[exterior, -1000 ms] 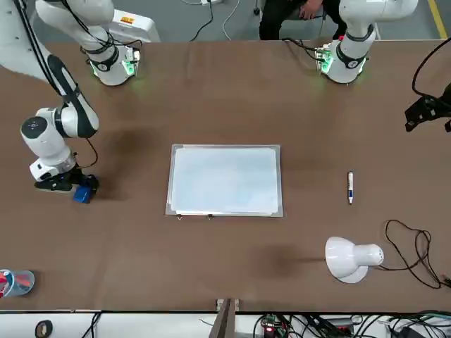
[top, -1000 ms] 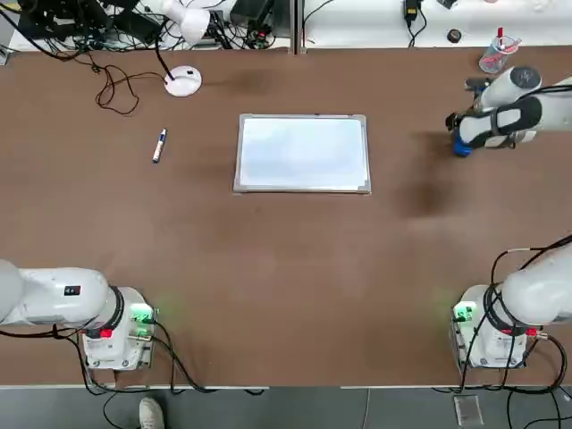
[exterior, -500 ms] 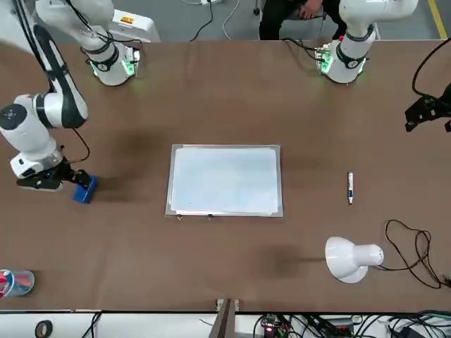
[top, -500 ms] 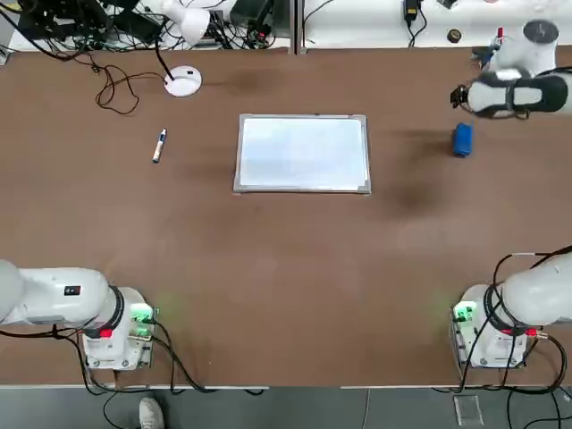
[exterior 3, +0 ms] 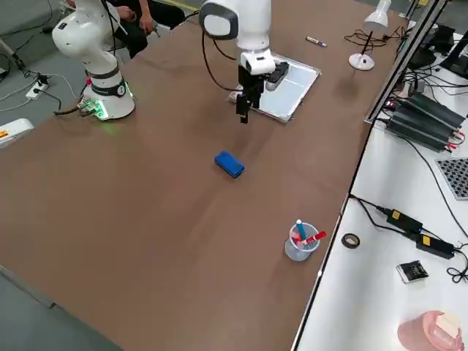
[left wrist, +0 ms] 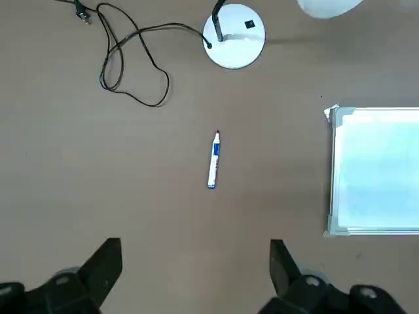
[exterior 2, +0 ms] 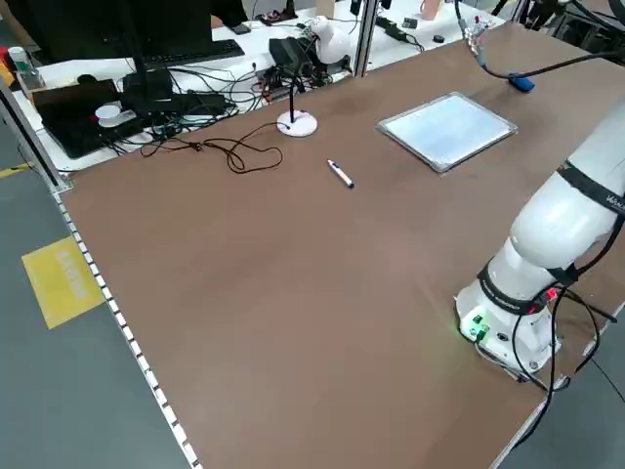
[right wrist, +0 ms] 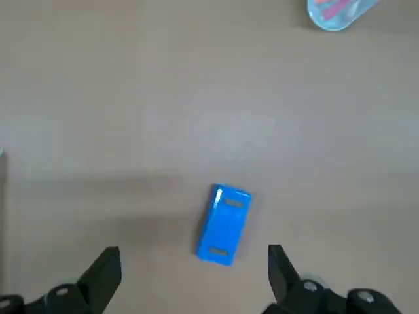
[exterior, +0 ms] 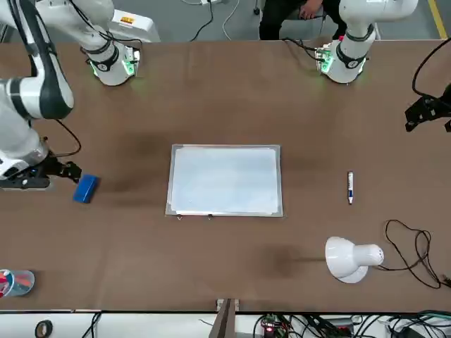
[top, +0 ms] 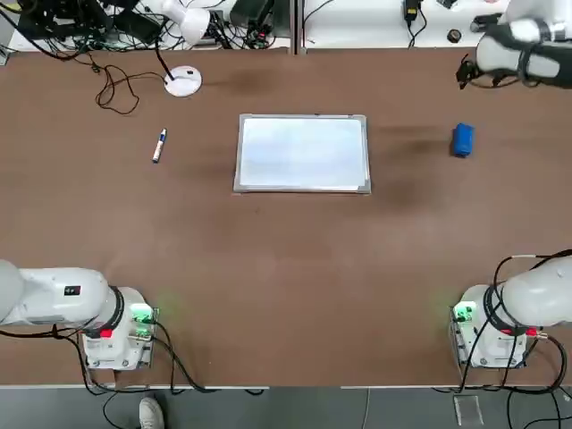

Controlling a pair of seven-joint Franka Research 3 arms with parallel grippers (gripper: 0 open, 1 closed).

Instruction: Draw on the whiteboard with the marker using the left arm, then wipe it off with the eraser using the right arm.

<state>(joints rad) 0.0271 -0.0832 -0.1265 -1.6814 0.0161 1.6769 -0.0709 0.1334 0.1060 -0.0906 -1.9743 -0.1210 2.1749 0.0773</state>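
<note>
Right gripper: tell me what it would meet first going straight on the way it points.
The right gripper points down at the table; probably the blue eraser comes first, though depth is unclear and it might meet bare tabletop just beside it.

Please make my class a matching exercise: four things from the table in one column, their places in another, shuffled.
Things
1. whiteboard
2. marker
3. eraser
4. clear cup

Places (top view, front view for the cup)
A. right of the whiteboard
B. near the table edge opposite the robot
C. left of the whiteboard
D. between marker and eraser

Pairs: 1-D, 2-C, 3-A, 4-B
</note>
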